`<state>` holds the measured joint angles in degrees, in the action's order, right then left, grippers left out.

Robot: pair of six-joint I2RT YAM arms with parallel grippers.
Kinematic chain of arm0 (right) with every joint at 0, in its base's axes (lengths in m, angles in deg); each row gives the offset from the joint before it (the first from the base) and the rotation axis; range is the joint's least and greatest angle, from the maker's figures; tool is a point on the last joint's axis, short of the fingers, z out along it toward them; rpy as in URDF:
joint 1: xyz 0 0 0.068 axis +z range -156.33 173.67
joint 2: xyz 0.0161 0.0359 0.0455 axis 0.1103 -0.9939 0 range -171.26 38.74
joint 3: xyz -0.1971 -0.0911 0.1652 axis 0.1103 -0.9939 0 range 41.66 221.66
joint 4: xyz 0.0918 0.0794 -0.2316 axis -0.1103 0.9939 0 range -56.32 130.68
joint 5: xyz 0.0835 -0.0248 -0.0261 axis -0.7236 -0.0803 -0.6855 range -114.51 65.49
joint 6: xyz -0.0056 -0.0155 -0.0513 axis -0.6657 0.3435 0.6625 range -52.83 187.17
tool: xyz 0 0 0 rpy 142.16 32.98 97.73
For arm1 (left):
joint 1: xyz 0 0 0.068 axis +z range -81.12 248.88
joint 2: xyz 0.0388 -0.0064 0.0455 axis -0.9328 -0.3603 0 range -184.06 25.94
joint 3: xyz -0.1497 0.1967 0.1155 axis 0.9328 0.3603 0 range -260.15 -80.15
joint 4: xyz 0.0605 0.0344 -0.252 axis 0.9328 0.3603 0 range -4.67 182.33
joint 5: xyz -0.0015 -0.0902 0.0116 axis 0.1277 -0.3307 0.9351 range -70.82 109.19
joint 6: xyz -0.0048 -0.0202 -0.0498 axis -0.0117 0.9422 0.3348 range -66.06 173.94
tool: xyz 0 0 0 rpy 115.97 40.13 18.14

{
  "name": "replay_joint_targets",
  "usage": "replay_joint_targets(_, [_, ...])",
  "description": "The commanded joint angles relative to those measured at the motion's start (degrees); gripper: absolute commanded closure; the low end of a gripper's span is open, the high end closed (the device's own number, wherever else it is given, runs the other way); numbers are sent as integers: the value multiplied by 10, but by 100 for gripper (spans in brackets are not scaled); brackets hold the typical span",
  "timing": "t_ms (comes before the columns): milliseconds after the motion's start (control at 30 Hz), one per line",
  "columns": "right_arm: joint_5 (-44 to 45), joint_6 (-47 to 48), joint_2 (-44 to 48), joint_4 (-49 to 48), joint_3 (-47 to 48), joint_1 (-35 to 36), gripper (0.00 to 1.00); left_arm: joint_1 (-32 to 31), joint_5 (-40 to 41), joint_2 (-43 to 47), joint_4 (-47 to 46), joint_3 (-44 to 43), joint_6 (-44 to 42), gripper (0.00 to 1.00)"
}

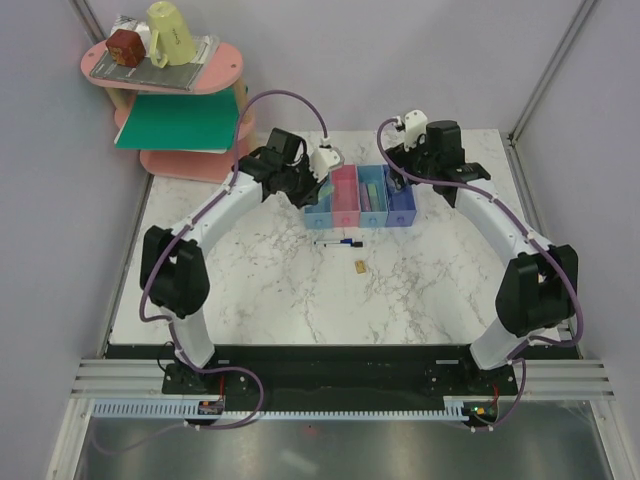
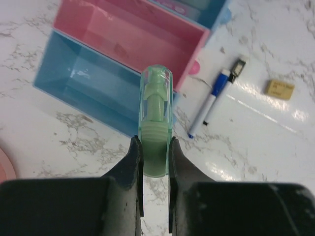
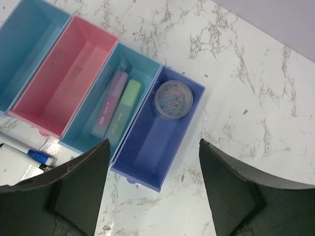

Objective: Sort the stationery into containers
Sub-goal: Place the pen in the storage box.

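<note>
My left gripper [image 2: 156, 147] is shut on a pale green translucent stick [image 2: 157, 113], held above the near wall of the left light blue bin [image 2: 83, 83]. The pink bin [image 2: 128, 34] beside it holds nothing. In the top view the left gripper [image 1: 300, 186] is at the left end of the containers [image 1: 344, 210]. My right gripper [image 3: 153, 145] hangs open over the purple bin [image 3: 157, 142], which holds a round clear tub of small clips. A pink bar [image 3: 109, 101] and a green bar [image 3: 125, 105] lie in the second light blue bin [image 3: 142, 73]. Two markers [image 1: 338, 242] and a tan block [image 1: 358, 265] lie on the table.
A pink tiered shelf [image 1: 190, 160] stands at the back left with a yellow cup [image 1: 172, 32], a red-brown block [image 1: 126, 46] and a green sheet [image 1: 175, 122]. The blue-capped marker [image 2: 209, 103] and tan block [image 2: 280, 87] lie just in front of the bins.
</note>
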<state>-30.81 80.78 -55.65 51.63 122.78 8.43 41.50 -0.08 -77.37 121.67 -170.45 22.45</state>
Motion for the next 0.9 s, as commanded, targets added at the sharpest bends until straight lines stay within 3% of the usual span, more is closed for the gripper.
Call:
replay_joint_targets(0, [-1, -10, 35, -10, -21, -5, 20, 5, 31, -87, -3, -103, 142, 98])
replay_joint_targets(267, [-135, 50, 68, 77, -66, -5, 22, 5, 124, -203, -4, -225, 173, 98])
replay_joint_targets(667, [-189, 55, 108, 104, -139, 41, 22, 7, 190, -242, -10, -223, 180, 98])
replay_joint_targets(867, [-172, 62, 87, 100, -173, 110, 22, 7, 186, -239, -10, -219, 172, 73])
